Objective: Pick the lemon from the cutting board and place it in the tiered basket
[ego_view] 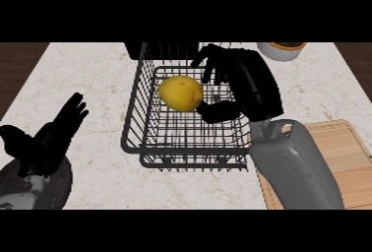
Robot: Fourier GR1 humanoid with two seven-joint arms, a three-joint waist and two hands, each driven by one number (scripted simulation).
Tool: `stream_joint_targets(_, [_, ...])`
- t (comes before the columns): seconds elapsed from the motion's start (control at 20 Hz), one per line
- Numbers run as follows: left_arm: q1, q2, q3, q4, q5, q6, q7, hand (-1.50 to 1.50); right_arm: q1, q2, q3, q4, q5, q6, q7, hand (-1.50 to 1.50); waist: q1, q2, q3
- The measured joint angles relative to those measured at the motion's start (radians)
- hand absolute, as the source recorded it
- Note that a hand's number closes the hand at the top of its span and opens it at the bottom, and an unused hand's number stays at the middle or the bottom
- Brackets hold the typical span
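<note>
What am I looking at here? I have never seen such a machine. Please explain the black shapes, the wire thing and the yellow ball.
This is the view from a humanoid robot's head, looking steeply down at a kitchen counter. The grey forearms with black hands are its own. The right hand is open, reaching over a black wire tiered basket. The yellow ball is a lemon, inside the basket beside that hand; no fingers curl round it. The left hand rests open at the left. A wooden cutting board lies at the right, and a white bowl sits at the top.
</note>
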State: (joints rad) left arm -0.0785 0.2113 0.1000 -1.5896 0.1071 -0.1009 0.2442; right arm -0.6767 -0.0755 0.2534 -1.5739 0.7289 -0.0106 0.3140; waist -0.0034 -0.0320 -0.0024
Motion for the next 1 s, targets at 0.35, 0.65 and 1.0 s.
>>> stream_joint_targets(0.35, [-0.012,-0.015,-0.011,0.017,-0.014,0.004,-0.01,0.0,-0.022,-0.01,0.031,0.032,-0.036,-0.047,-0.009,-1.5,-0.006,-0.008,0.002])
stream_joint_targets(0.65, [-0.02,-0.017,-0.012,0.011,-0.014,0.005,0.008,0.0,-0.023,0.007,0.0,0.031,-0.162,-0.117,0.021,-1.5,0.002,0.002,0.003])
stream_joint_targets(1.0, [-0.012,-0.011,-0.003,0.003,-0.008,-0.001,0.015,0.0,-0.038,0.046,-0.105,0.04,-0.372,-0.201,0.046,-1.5,0.01,0.023,0.005])
